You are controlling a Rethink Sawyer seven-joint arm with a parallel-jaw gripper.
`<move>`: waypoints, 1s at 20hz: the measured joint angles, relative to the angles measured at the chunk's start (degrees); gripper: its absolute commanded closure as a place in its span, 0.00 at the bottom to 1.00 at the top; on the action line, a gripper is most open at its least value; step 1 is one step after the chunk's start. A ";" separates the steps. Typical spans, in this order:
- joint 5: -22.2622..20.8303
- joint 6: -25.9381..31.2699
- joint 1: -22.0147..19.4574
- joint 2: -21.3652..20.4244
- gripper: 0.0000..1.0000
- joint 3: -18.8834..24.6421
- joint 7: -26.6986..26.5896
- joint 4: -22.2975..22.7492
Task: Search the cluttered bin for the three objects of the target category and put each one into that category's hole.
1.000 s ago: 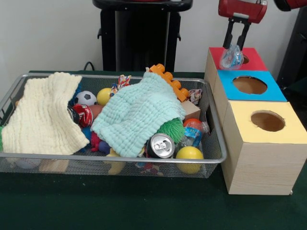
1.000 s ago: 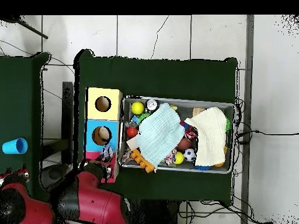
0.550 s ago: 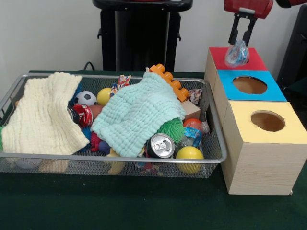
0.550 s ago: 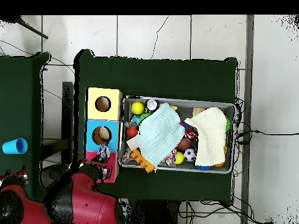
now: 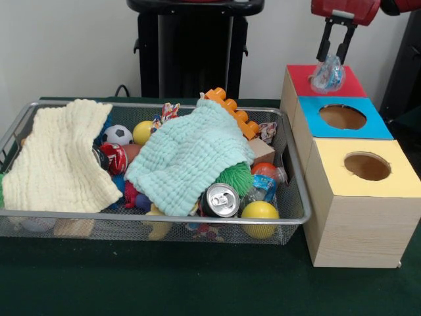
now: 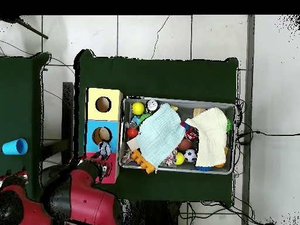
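While the wire bin (image 5: 297, 197) sits stuffed with toys, the gripper (image 5: 334, 54) hangs over the red box (image 5: 348, 82), fingers pinched on a crinkly clear packet (image 5: 327, 74). That packet looks floppy, so if it's let go off-centre it'll probably snag the rim of the hole, which I can't see behind it.

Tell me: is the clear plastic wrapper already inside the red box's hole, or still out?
Still out. The wrapper hangs from the gripper above the red box, shut on its upper end.
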 measured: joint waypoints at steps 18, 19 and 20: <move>1.50 0.00 0.25 1.80 1.00 -0.18 0.00 -0.41; 1.61 0.00 0.34 1.82 1.00 -0.19 0.00 -0.52; 1.64 0.00 0.40 1.82 1.00 -0.19 0.00 -0.60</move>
